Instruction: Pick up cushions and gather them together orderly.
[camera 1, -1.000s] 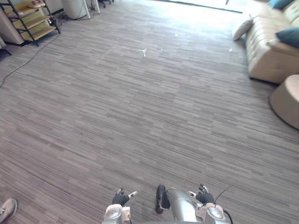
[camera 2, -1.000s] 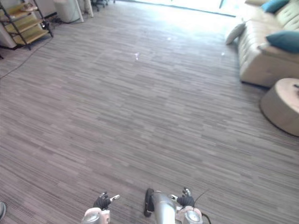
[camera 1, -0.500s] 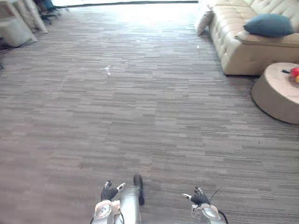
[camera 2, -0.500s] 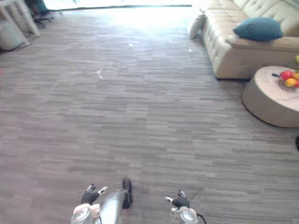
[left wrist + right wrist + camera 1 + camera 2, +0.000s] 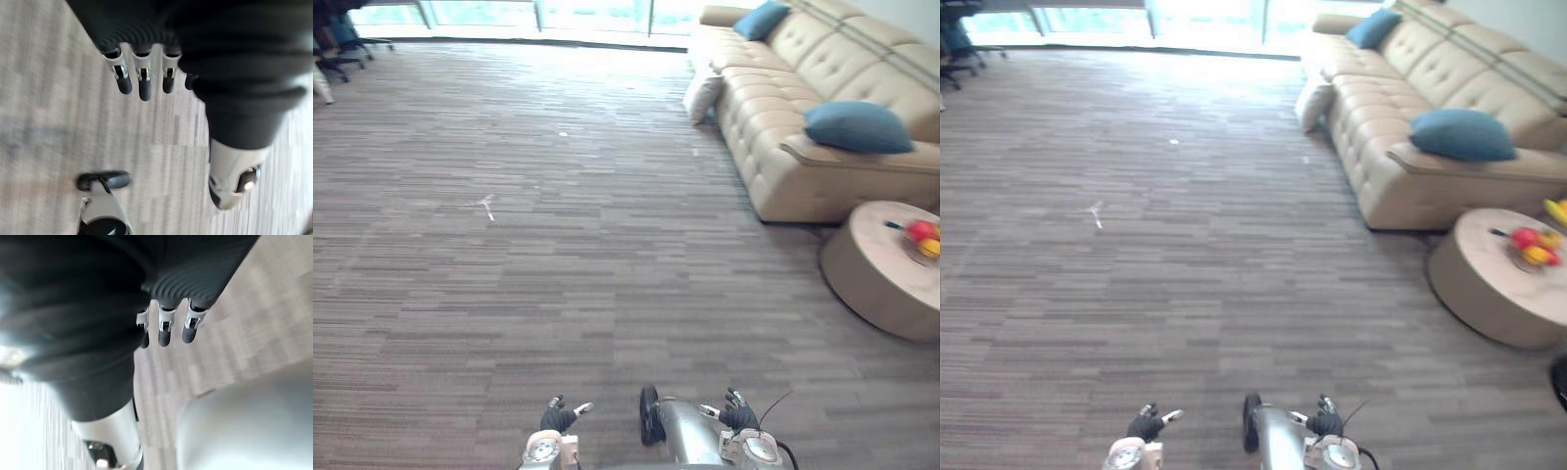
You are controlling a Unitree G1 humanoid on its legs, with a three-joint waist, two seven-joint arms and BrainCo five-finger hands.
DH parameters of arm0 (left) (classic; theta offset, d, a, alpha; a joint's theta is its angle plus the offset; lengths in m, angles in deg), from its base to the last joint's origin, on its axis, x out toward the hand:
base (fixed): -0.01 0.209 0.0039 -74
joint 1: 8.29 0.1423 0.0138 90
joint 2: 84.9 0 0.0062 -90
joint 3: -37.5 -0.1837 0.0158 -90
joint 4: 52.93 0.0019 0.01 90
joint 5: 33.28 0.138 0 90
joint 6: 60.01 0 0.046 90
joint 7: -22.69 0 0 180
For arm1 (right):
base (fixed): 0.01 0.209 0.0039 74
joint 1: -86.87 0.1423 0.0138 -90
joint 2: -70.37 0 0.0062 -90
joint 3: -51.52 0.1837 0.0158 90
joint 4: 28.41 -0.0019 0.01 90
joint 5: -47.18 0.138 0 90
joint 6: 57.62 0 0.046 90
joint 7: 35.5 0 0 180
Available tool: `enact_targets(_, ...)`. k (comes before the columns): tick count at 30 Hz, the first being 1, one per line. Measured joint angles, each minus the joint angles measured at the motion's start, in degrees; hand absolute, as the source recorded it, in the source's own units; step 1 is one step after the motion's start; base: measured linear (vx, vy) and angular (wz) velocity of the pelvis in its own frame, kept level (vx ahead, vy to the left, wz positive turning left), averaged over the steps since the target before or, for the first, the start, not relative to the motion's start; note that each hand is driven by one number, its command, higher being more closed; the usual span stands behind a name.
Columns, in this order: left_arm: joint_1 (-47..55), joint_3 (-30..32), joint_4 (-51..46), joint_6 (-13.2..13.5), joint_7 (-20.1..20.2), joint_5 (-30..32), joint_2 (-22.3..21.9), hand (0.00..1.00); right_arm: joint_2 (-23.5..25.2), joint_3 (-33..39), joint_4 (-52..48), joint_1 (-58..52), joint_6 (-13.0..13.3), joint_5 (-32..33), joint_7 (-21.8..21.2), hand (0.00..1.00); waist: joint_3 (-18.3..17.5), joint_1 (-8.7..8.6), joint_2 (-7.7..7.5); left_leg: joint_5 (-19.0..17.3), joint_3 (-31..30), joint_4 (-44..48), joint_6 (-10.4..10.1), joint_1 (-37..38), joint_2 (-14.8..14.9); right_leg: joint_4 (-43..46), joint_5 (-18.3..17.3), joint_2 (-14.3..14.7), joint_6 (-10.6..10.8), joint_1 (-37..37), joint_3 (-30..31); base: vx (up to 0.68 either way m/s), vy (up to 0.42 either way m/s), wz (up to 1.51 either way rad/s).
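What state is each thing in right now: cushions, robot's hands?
near blue cushion: lying on the sofa, near end.
far blue cushion: propped at the sofa's far end.
cream cushion: on the floor, leaning against the sofa.
left hand: open, empty.
right hand: open, empty.

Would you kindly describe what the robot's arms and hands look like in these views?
Both arms are silver-grey. The left hand and right hand each have slim silver fingers ending in rounded dark tips, and a dark ribbed cover wraps the back of each hand and the wrist.
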Motion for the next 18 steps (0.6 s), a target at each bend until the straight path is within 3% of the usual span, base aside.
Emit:
enact_targets(2,-0.2,0.3,-0.2,-0.3,0.1,0.1,0.1,0.0,-0.5,-0.1,0.1,0.1,-0.1,0.0,-0.1,0.0,0.3,-0.17,1.24,10.8,-3.2,17.1,-0.4,-7.0,0.5,2.7,-3.3,0.2,-0.7,3.2,-1.0,0.78,-0.213,0.36)
enact_targets(3,0.5,1.4,-0.8,-0.5,0.1,0.1,0.1,0.0,-0.8,-0.1,0.2,0.1,-0.6,0.0,0.2,0.0,0.4,0.23,2.05,18.5,-4.8,32.0,-3.2,-14.2,2.2,-4.0,-6.3,1.7,-0.4,9.9,0.5,0.78,-0.163,0.03)
enact_targets(4,0.6,2.4,-1.5,-0.5,0.1,0.1,0.1,0.0,-0.8,0.0,0.4,0.2,-0.9,0.0,0.2,0.0,0.7,0.59,2.56,17.0,-3.9,38.9,-2.9,-17.4,3.4,-7.2,-7.4,2.9,-0.6,13.1,1.4,1.0,-0.107,-0.41)
enact_targets(5,1.6,3.6,-4.4,-0.4,-0.2,0.0,1.1,0.0,0.0,-0.1,2.3,0.9,-1.5,0.1,0.7,0.0,1.9,1.98,2.08,10.0,-0.4,50.6,-2.2,-27.6,5.3,-15.3,-7.8,5.0,-1.6,24.5,3.4,0.91,-0.121,-0.58)
enact_targets(7,2.5,3.6,-6.4,-0.3,-0.1,-0.1,1.9,0.0,1.0,-0.1,2.9,0.8,-1.8,0.1,1.0,0.0,1.4,3.18,1.11,6.5,4.0,46.7,-2.0,-35.2,5.8,-22.0,-7.9,4.9,-1.6,31.7,5.5,0.85,-0.079,-0.65)
enact_targets(10,2.8,4.8,-7.9,0.3,-0.1,-0.6,2.0,0.0,2.0,0.0,2.9,0.7,-2.2,0.1,1.1,0.0,1.9,4.4,0.61,4.0,9.5,29.4,-0.1,-41.9,5.2,-28.0,-8.9,3.6,0.3,40.2,8.3,0.66,0.044,-0.59)
enact_targets(11,2.9,4.9,-7.9,0.7,-0.1,-0.7,2.0,0.0,2.2,0.0,2.9,0.7,-2.3,0.1,1.2,0.0,2.0,4.48,0.32,5.0,10.2,21.8,0.7,-43.2,3.8,-28.8,-9.4,2.7,0.9,42.4,9.0,0.54,0.108,-0.34)
enact_targets(13,3.6,4.9,-8.1,1.0,-0.4,-1.4,1.9,0.0,2.1,-0.1,3.0,0.5,-2.3,0.1,1.3,0.0,1.7,4.87,0.78,10.3,10.2,5.0,0.1,-44.2,1.6,-29.4,-10.1,2.3,2.1,45.2,11.2,0.66,0.192,-0.56)
enact_targets(14,3.8,4.9,-8.5,1.4,-0.4,-2.1,1.8,0.0,2.1,-0.1,3.5,0.4,-2.3,0.1,1.2,0.0,1.4,5.22,0.28,14.3,9.9,5.4,1.6,-44.0,1.3,-29.1,-10.2,1.8,2.3,46.0,12.4,0.86,0.325,-0.72)
enact_targets(15,4.0,4.9,-8.6,1.4,-0.2,-1.6,2.8,0.0,3.8,-0.1,3.9,0.2,-2.3,0.0,1.2,0.0,-0.4,5.91,-1.36,16.9,10.8,5.3,2.5,-43.5,-0.5,-27.2,-10.1,-0.1,2.5,45.8,13.8,0.9,0.359,-0.52)
enact_targets(16,3.8,5.0,-8.1,1.3,0.0,-1.1,4.1,0.0,4.5,0.0,4.3,-0.4,-2.2,0.0,1.3,0.0,-1.2,5.5,-4.19,15.2,11.9,6.1,5.4,-42.3,-2.2,-21.0,-8.8,-2.9,4.7,43.4,14.5,0.91,0.373,-0.35)
enact_targets(18,3.8,5.5,-7.8,1.3,-0.3,-1.2,4.8,0.0,5.2,0.0,4.5,-1.0,-2.1,0.0,1.1,0.0,-1.2,5.63,-6.2,12.0,12.7,6.5,5.8,-38.8,-4.2,-7.1,-3.9,-3.8,9.6,38.5,16.2,0.65,0.288,-0.09)
